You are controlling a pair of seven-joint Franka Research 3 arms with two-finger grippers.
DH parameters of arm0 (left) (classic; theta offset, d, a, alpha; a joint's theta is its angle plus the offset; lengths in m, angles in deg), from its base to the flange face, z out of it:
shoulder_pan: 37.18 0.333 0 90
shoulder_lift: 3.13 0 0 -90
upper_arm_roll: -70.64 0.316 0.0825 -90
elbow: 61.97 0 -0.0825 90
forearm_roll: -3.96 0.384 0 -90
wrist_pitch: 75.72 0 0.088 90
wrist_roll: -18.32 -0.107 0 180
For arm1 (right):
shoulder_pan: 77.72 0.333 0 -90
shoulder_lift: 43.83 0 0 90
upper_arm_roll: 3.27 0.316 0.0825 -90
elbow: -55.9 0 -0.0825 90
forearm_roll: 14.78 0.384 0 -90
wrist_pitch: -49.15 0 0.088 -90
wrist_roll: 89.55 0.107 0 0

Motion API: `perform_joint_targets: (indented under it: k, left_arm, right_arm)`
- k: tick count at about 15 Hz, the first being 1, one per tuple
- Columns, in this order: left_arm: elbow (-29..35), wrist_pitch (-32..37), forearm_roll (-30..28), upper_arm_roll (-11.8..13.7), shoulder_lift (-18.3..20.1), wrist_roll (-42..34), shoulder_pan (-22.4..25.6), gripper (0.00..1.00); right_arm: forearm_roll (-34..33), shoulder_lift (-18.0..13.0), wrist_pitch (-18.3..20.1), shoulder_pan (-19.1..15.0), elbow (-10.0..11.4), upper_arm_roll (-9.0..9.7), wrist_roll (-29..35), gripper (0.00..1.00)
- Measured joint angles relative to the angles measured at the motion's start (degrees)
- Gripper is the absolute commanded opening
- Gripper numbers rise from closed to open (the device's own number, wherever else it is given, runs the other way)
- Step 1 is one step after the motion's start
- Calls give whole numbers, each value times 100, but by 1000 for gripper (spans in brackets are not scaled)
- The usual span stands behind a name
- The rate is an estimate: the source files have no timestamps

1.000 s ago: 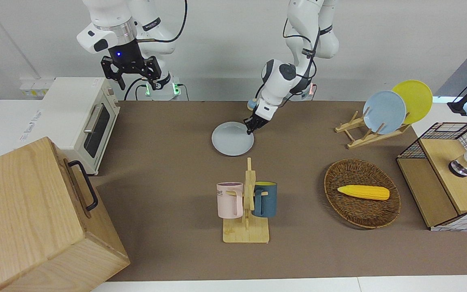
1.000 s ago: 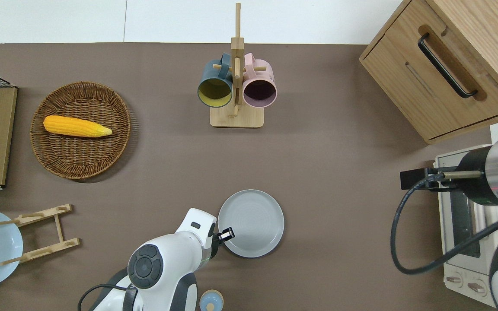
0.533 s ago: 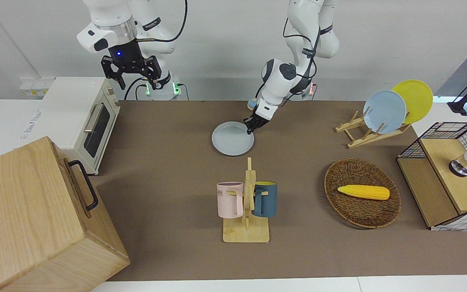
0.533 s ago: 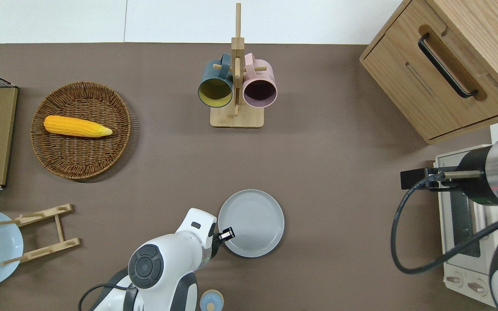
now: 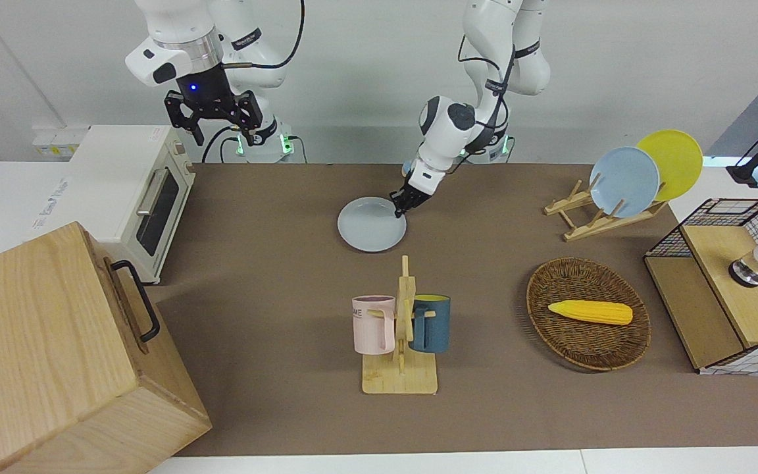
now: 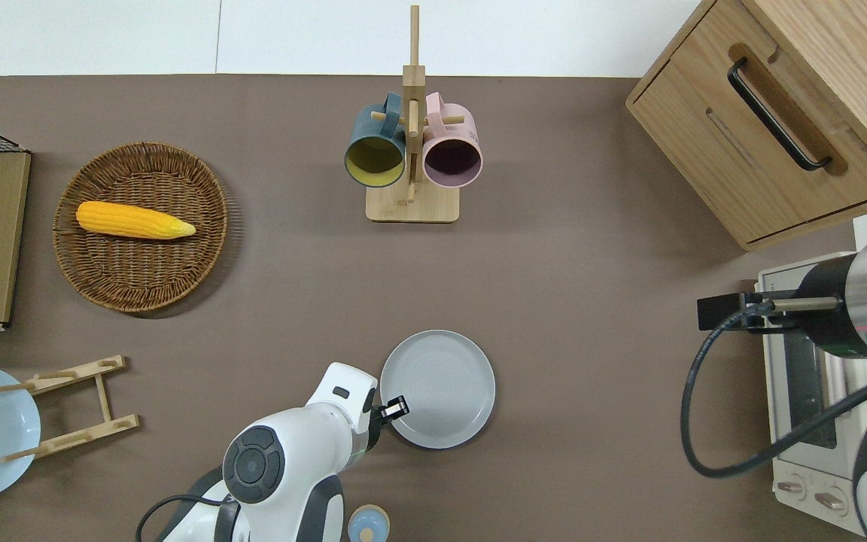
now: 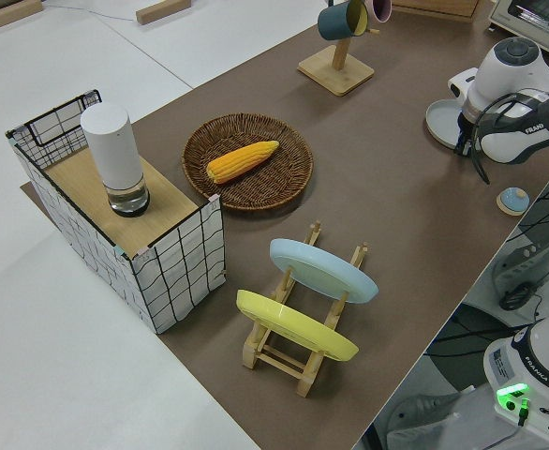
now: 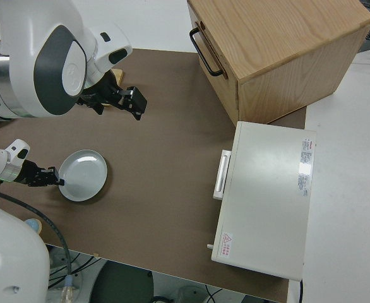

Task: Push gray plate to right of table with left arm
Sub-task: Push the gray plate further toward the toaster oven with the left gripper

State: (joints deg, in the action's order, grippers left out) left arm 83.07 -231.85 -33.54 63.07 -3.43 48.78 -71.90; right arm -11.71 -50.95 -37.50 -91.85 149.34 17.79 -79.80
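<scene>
The gray plate (image 5: pixel 369 225) (image 6: pixel 441 388) lies flat on the brown table (image 5: pixel 274 217), mid-table and close to the robots. My left gripper (image 5: pixel 400 210) (image 6: pixel 397 409) is shut and low, its tip against the plate's rim on the side toward the left arm's end. The right side view shows the same contact of the left gripper (image 8: pixel 53 179) with the plate (image 8: pixel 84 175). The right arm is parked, its gripper (image 5: pixel 221 128) open.
A mug rack (image 5: pixel 400 329) stands farther from the robots than the plate. A toaster oven (image 5: pixel 135 191) and a wooden cabinet (image 5: pixel 56 355) fill the right arm's end. A corn basket (image 5: pixel 587 313), a plate rack (image 5: pixel 606 210) and a wire shelf (image 5: pixel 728 283) occupy the left arm's end.
In the front view the left gripper and the gray plate have slid a little toward the right arm's end of the table. The right arm has not moved.
</scene>
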Motion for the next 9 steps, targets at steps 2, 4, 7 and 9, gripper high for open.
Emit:
perform_joint_targets:
  k: [2,4,7,9]
  left_arm:
    - [-35,-9,-11,2,-33,7,-37,0]
    - [-35,-9,-11,2,-33,7,-37,0]
    - [-35,-9,-11,2,-33,7,-37,0]
    - [-35,-9,-11,2,-33,7,-37,0]
  right_arm:
    - [0,0,0,0,0,0,0,996]
    - [0,0,0,0,0,0,0,996]
    - [0,0,0,0,0,0,0,996]
    - [0,0,0,0,0,0,0,996]
